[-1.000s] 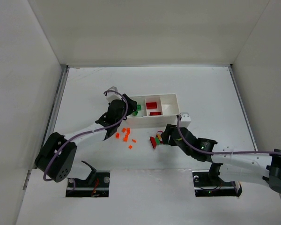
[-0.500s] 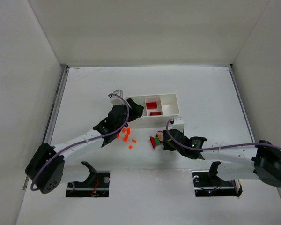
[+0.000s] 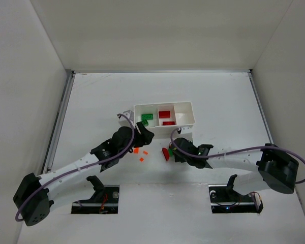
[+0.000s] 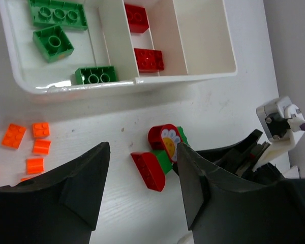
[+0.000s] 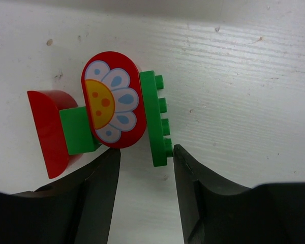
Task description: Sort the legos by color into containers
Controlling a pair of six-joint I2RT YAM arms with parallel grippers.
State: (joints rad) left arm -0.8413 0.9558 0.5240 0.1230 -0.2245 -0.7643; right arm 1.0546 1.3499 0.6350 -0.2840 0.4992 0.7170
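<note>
Step in hand: picking the mixed clump, right arm leading.

Right gripper [image 5: 145, 168] sits low over the table [image 5: 254, 76], fingers [image 5: 91, 203] apart, the green plate's near end between them. The tips reach just past the clump's near edge, with the gap lined up roughly under the flower brick [image 5: 113, 100] and the green plate [image 5: 155, 118]. No contact that I can see.

The clump is four pieces touching in a row: red half-round [image 5: 48, 132], green block [image 5: 79, 129], flower brick, green plate. I can't tell whether they're snapped together or only pushed together.

Left gripper [image 3: 141, 133] hovers just beside the clump, on its left. Its fingers [image 4: 76, 193] are spread too and it holds nothing. The orange bits [image 4: 35, 145] lie loose on the table to its left, none sorted yet.

Further out is the tray [image 3: 164, 126], close to both grippers. The left compartment holds three green bricks [image 4: 53, 43] and the middle one holds two red bricks [image 4: 148, 58]. The right compartment [image 4: 198, 35] is presumably for orange.

My read is that we're about halfway: some green and red are in, while the clump and all the orange are out.

Next move: advance the right fingers around a single piece and close, probably on the green plate since it's outermost. If the pieces are joined, a plain lift carries red and green together, so the left gripper likely has to pin the rest while the right pulls. The main risk is shoving the clump instead of gripping it.
</note>
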